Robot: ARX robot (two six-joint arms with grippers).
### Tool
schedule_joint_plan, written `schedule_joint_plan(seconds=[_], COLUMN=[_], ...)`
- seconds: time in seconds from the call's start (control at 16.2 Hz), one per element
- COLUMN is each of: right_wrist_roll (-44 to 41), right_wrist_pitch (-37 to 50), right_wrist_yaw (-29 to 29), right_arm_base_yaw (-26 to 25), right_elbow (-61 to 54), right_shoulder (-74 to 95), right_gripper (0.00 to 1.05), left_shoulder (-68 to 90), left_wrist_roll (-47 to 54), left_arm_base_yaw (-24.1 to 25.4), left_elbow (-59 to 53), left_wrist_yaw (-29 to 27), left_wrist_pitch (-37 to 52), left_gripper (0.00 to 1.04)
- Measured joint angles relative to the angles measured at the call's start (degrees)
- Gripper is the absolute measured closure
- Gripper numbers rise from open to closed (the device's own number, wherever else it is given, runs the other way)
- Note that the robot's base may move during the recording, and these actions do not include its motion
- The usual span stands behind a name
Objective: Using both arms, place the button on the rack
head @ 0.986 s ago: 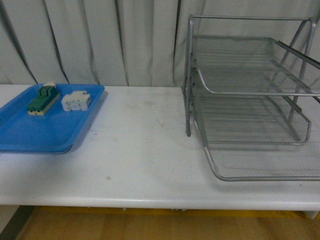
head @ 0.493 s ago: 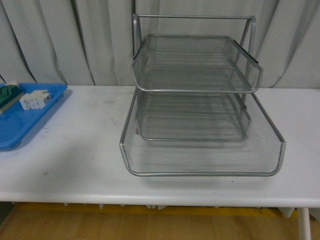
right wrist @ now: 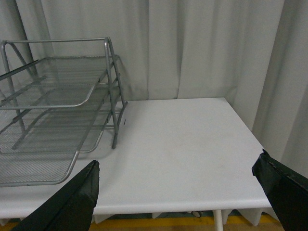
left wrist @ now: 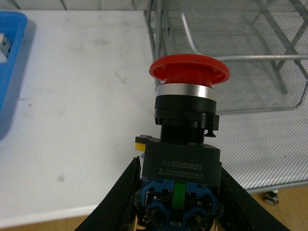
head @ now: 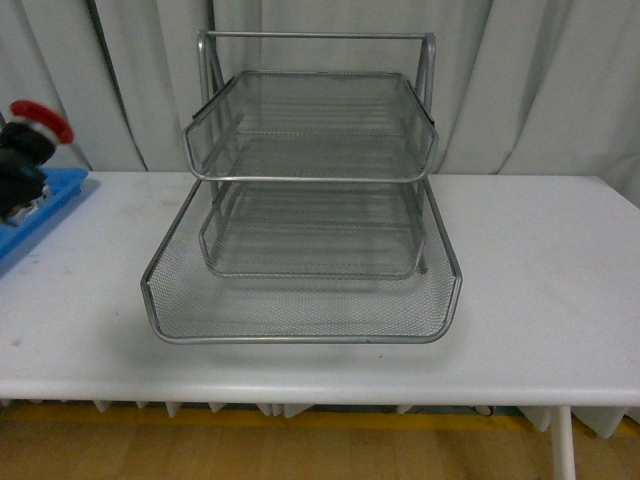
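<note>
Pale pleated curtains (head: 540, 90) are hanging behind the white tabletop (head: 540, 270), where the rack (head: 310, 180) is standing with its three wire-mesh tiers opening toward the front camera, the lowest tier reaching furthest forward. The left claw (left wrist: 179, 168) is pinching the button (left wrist: 185, 120) by its black body, its black fingers (left wrist: 120, 192) pressing on either side, and is holding it in the air with the red mushroom cap above the body. In the front view the button is showing at the far left edge, near the blue tray (head: 45, 205) and well apart from the rack, off the rack's left side. A small white part (left wrist: 4, 45) is sitting in that tray, cut off by the edge of the left wrist view, so I cannot tell what it is. The right claw (right wrist: 178, 192) is spread wide and gripping nothing, its two dark fingers hanging over the near edge of the tabletop on the rack's right side, clear of the rod frame.
</note>
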Motion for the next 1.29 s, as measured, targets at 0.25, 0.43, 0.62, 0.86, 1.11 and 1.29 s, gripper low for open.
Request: schedule_joint_plan(seconds=[0.25, 0.43, 0.62, 0.86, 1.11, 1.29], right_wrist_roll=[0.00, 0.00, 0.00, 0.00, 0.00, 0.00], right_wrist_pitch=[0.00, 0.02, 0.02, 0.02, 0.02, 0.02], right_wrist_yaw=[-0.02, -0.02, -0.02, -0.02, -0.02, -0.02], right_arm_base_yaw=[0.00, 0.00, 0.00, 0.00, 0.00, 0.00], right_elbow=[0.00, 0.00, 0.00, 0.00, 0.00, 0.00], right_shoulder=[0.00, 0.00, 0.00, -0.02, -0.02, 0.00], right_gripper=[0.06, 0.06, 0.06, 0.06, 0.06, 0.06], left_shoulder=[10.88, 13.27, 16.50, 28.26, 36.81, 42.01], left_wrist_roll=[-2.16, -1.66, -1.36, -1.46, -1.40, -1.86], left_arm_base_yaw=[-16.39, -20.61, -22.99, -23.76, -24.37, -23.98], left_elbow=[10.10, 10.10, 10.12, 18.69, 28.33, 37.44], left_wrist_yaw=[-4.00, -4.61, -5.25, -6.43, -7.74, -9.27], left_wrist_pitch=[0.46, 0.31, 0.68, -1.68, -6.29, -10.97], left_gripper=[0.69, 0.69, 0.69, 0.69, 0.69, 0.69])
